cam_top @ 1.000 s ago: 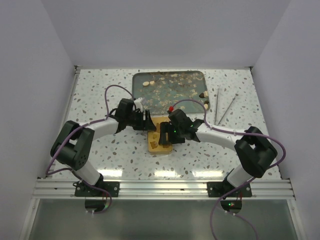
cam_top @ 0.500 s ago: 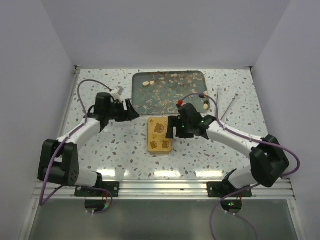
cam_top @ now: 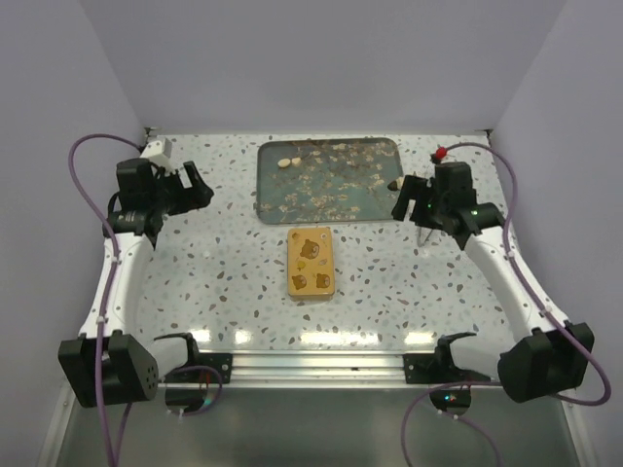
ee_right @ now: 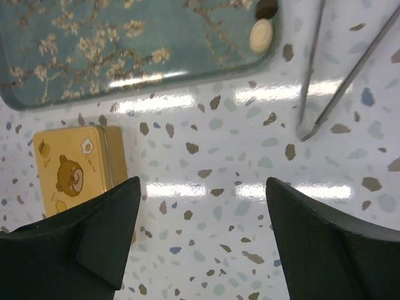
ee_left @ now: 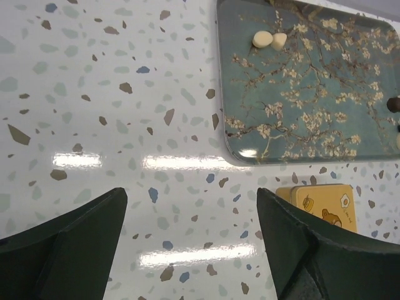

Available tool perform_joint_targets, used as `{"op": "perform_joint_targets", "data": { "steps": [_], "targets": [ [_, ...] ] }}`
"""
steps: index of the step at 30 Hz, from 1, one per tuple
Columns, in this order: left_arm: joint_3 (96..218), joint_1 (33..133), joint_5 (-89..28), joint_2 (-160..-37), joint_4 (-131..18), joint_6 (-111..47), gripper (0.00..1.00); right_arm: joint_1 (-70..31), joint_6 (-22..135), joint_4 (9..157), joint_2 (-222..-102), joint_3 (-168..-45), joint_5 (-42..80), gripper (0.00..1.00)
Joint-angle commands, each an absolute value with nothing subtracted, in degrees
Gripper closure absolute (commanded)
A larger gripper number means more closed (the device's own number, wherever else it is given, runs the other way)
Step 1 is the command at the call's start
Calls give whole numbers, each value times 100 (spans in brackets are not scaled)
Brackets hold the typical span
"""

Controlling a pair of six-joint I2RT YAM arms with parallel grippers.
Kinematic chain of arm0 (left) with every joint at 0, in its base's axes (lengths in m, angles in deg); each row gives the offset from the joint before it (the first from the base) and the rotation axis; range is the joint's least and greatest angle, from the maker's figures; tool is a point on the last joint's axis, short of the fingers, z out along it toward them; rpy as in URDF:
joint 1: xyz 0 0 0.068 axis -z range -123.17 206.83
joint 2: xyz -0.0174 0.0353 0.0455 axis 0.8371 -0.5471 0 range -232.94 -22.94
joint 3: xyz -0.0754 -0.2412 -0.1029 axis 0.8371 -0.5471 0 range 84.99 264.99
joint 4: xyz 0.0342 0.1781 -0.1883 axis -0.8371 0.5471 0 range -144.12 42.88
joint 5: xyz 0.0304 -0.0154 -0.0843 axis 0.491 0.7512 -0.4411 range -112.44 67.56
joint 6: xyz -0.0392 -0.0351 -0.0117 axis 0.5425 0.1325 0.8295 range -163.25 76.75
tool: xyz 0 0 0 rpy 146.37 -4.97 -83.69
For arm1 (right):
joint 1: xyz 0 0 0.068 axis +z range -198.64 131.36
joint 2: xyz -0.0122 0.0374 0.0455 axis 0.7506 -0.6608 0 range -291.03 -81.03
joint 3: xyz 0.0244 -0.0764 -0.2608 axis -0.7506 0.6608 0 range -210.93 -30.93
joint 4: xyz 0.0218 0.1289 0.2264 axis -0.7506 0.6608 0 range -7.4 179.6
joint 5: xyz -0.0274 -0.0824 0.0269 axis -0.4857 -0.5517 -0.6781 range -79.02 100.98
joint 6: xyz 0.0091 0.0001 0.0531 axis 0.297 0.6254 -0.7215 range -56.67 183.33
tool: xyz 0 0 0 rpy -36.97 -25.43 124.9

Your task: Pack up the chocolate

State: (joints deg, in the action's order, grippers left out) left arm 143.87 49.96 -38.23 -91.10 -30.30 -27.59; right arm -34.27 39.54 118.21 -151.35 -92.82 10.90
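Note:
The gold tin [cam_top: 311, 263] lies shut in the middle of the table, its bear-print lid up, also in the left wrist view [ee_left: 322, 203] and the right wrist view [ee_right: 78, 165]. Chocolate rests on the teal tray [cam_top: 261, 190]: two cream lumps [cam_top: 289, 162] [ee_left: 269, 40] at its far left, a dark lump [cam_top: 396, 183] and a cream one [ee_right: 260, 35] by its right edge. My left gripper [cam_top: 198, 188] [ee_left: 190, 212] hangs open over bare table left of the tray. My right gripper [cam_top: 404, 199] [ee_right: 203, 212] is open beside the tray's right edge, holding nothing.
Long metal tweezers [ee_right: 325, 75] lie on the table right of the tray, under my right arm. White walls close in the table on three sides. Both arms' purple cables loop out to the sides.
Both arms have drawn back from the tin, the left to the far left, the right to the far right. Their jaws have opened wider. The tin now lies uncovered and shut.

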Motion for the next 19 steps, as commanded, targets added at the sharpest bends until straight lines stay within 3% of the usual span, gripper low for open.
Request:
{"op": "perform_joint_targets", "data": {
  "steps": [1, 19],
  "targets": [
    [14748, 4989, -3474, -8666, -2556, -3025, 9, -3765, 4451, 12293, -14686, -9816, 791, 15],
    [14986, 4989, -3272, -8323, -2432, -3227, 0, -3959, 4830, 12399, -14263, -9860, 597, 15]
  ]
}}
